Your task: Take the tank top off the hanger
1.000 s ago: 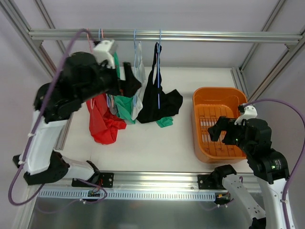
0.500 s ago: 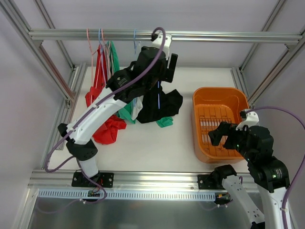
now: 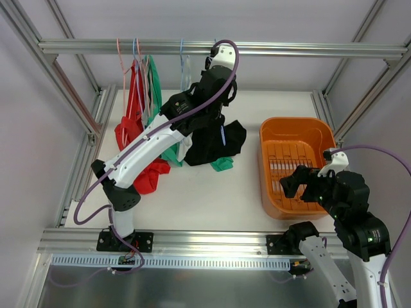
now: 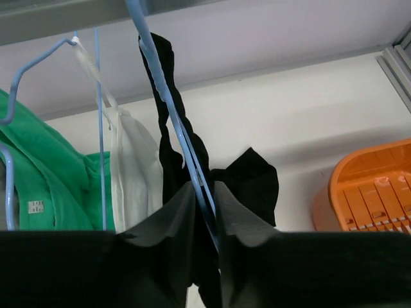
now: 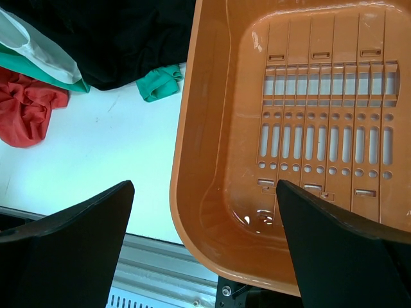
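**Left arm:** stretched up and forward to the rail (image 3: 289, 48).
**Left claw** (image 4: 204, 192): narrow, pinching the blue hanger (image 4: 168, 102) wire. The black tank top (image 4: 253, 183) hangs just beyond it, with its strap on the wire above. A white top (image 4: 135, 173) crowds its left; there is open room to its right.
**Right claw** (image 5: 204, 192): spread wide, with the basket (image 5: 218, 128) rim below.
Only the left wrist view shows the pinch.

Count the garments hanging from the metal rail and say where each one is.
4. Red fabric garment far left; green garment beside it; white garment next, partly hidden; black garment rightmost, nearest the orange plastic basket. Folds may hide more.
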Available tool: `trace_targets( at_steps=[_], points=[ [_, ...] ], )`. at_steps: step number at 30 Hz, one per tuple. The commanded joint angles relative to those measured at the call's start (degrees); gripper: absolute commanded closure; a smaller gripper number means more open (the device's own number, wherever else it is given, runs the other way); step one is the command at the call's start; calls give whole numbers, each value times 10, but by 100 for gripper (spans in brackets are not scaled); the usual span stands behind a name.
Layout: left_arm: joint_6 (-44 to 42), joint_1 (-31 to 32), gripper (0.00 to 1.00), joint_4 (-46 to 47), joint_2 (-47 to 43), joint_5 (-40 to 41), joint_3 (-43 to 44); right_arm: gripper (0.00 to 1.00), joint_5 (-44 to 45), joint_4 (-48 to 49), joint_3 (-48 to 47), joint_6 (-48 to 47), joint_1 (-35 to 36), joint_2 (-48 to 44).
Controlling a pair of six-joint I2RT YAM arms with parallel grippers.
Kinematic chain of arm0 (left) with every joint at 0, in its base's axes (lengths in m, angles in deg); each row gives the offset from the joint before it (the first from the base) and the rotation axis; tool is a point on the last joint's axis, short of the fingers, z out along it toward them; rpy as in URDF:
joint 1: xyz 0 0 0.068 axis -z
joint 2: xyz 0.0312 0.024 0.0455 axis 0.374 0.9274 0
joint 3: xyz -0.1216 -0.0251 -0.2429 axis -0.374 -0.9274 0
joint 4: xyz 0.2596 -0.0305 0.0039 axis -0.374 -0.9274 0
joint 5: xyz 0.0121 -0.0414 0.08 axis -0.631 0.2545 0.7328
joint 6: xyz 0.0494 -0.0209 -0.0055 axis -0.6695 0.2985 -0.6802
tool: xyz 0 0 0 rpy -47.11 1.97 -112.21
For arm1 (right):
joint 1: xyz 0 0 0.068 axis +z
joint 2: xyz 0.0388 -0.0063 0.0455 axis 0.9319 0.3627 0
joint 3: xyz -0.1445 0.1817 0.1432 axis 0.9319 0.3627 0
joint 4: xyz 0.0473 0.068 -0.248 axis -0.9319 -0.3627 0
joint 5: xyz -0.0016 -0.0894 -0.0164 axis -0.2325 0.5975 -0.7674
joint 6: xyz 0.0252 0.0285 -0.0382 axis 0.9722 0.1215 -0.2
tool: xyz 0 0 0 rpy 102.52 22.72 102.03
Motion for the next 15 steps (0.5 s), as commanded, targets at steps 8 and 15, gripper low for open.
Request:
trace_targets(
  at_steps=[8, 15],
  points=[
    [-10, -12, 100, 34, -23, 54, 15, 0, -14, 15, 3, -8, 2, -5],
    [-21, -17, 100, 47, -37, 41, 23, 1, -15, 15, 4, -10, 2, -7]
  ],
)
